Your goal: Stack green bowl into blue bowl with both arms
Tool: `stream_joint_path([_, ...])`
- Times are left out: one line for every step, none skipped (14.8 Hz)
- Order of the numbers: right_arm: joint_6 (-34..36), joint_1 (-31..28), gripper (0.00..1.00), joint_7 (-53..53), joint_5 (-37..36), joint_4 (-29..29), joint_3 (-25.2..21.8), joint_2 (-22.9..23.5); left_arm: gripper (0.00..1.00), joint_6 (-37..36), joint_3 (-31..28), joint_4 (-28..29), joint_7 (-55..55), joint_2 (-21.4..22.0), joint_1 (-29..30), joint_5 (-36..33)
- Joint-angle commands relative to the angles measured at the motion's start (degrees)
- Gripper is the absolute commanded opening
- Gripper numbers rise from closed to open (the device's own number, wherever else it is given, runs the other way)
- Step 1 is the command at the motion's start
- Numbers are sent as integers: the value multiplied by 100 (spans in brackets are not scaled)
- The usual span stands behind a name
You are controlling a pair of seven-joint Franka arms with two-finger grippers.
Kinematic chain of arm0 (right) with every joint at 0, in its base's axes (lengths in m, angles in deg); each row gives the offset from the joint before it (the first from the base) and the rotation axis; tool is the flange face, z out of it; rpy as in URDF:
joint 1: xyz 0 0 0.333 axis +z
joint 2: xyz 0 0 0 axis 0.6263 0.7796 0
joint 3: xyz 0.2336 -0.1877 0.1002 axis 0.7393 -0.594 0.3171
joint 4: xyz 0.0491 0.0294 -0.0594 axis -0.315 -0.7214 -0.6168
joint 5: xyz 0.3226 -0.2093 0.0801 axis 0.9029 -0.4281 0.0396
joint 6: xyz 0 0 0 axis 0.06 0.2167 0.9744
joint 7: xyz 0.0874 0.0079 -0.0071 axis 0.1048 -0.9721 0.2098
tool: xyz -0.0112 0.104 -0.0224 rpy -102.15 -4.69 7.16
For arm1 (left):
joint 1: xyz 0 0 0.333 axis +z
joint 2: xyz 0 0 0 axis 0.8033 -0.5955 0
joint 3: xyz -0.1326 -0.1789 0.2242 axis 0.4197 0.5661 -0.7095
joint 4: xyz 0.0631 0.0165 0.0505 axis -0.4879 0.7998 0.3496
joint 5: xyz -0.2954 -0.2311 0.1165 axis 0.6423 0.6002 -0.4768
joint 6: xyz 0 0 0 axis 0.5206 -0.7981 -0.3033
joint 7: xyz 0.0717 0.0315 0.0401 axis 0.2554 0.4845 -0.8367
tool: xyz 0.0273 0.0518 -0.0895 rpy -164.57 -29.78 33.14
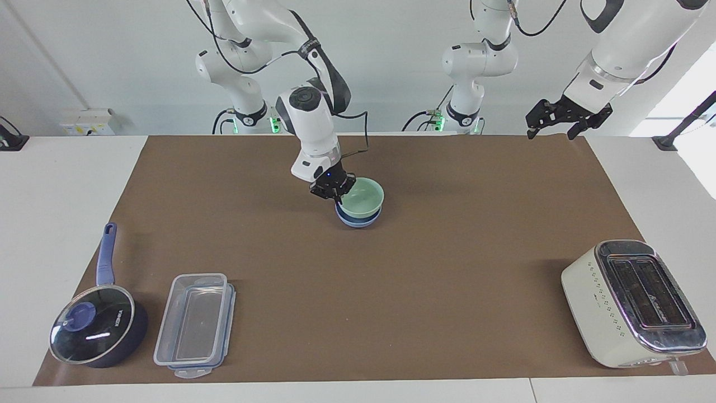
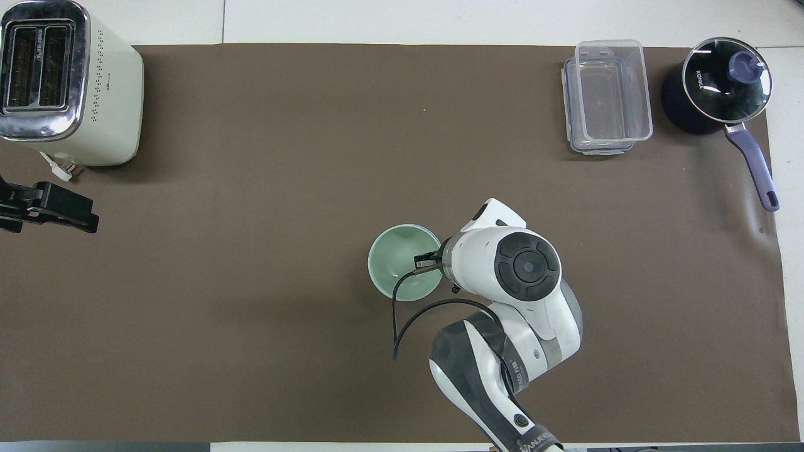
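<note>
Just over the blue bowl (image 1: 358, 220) hangs the green bowl (image 1: 362, 197) — rim clamped by the right end effector (image 1: 334, 192).

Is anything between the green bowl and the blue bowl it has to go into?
Nothing visible. The green bowl is just over the blue bowl, with the right gripper at its rim. The left gripper hangs over the table's edge, away from both.

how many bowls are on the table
2, mid-table: the green bowl is held just over the blue bowl, with the right end effector at the green bowl's rim. Nothing suggests a hidden third bowl.
</note>
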Motion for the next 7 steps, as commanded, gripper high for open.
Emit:
stream_joint_path([-118,-20,0,214,134,-150,-5,-56,100,549,2,532,-38,270,43,-123])
stream_joint_path([-110,-20,0,214,134,-141,-5,-56,100,638,2,559,-38,270,60,-123])
stream_joint_path([-101,-20,0,214,134,-141,-5,-56,100,726,2,576,-29,253,104,-123])
stream_joint_path([-110,-20,0,214,134,-141,-5,-56,100,857,11,577,-38,235,122,-123])
stream_joint_path([-101,-20,0,214,134,-141,-5,-56,100,989,2,577,-29,217,113,-132])
stream_joint_path([-110,-20,0,223,125,-124,-5,-56,100,1103,2,577,-3,217,78,-132])
stream_joint_path([-118,-20,0,214,125,-89,-5,-39,100,1183,2,551,-11,174,60,-132])
